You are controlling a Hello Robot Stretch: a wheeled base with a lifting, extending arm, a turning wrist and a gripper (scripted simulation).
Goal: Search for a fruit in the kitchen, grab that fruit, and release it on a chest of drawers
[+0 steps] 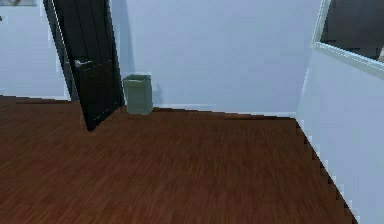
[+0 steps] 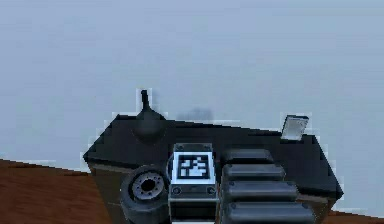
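A dark, flat-topped piece of furniture (image 2: 110,145) stands against the pale wall in the arm side view. A dark vase-like object (image 2: 149,120) with a thin neck stands on its left part. A small pale upright object (image 2: 294,127) sits at its back right corner. The arm's dark ribbed bar (image 2: 250,185) rises from the bottom edge, with a white marker square (image 2: 193,166) at its end. Left of the marker is the gripper's dark round body (image 2: 147,187), in front of the furniture. I cannot make out its far end, so I cannot tell whether it holds anything.
In the forward view a black door (image 1: 88,60) stands ajar at the left, with a grey bin (image 1: 138,93) against the pale blue wall beside it. A window (image 1: 352,35) is set in the right wall. Dark wood floor (image 1: 170,170) stretches ahead.
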